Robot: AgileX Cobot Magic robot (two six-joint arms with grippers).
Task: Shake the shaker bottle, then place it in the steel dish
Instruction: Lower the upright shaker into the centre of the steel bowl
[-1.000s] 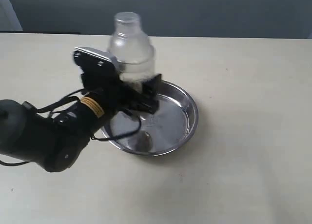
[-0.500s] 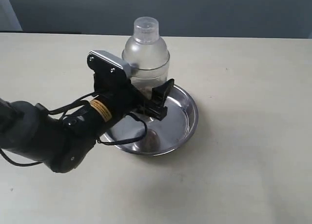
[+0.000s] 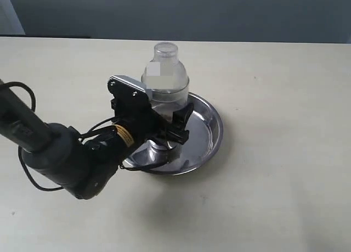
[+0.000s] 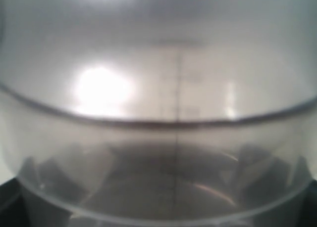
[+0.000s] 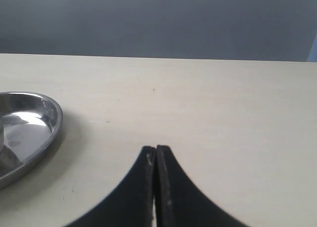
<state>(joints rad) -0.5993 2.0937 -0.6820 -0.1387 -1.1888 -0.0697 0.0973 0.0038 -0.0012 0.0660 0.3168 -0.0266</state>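
The shaker bottle (image 3: 164,76) stands upright, its base low inside the steel dish (image 3: 211,126); I cannot tell whether it rests on the bottom. It is clear plastic with a frosted dome and a small round cap. My left gripper (image 3: 167,119) holds its lower body, jaws wide apart, one black finger (image 3: 182,119) showing on the right side. The left wrist view is filled by the blurred bottle (image 4: 178,88) with its printed marks. My right gripper (image 5: 156,150) is shut on nothing above bare table, with the steel dish (image 5: 34,123) off to one side.
The left arm (image 3: 66,158) lies across the beige table (image 3: 285,169) in front of and left of the dish. A dark wall (image 3: 247,13) runs along the table's far edge.
The left gripper has carried the bottle to the right and down, from above the dish's back rim into the dish. The arm has dropped lower toward the table.
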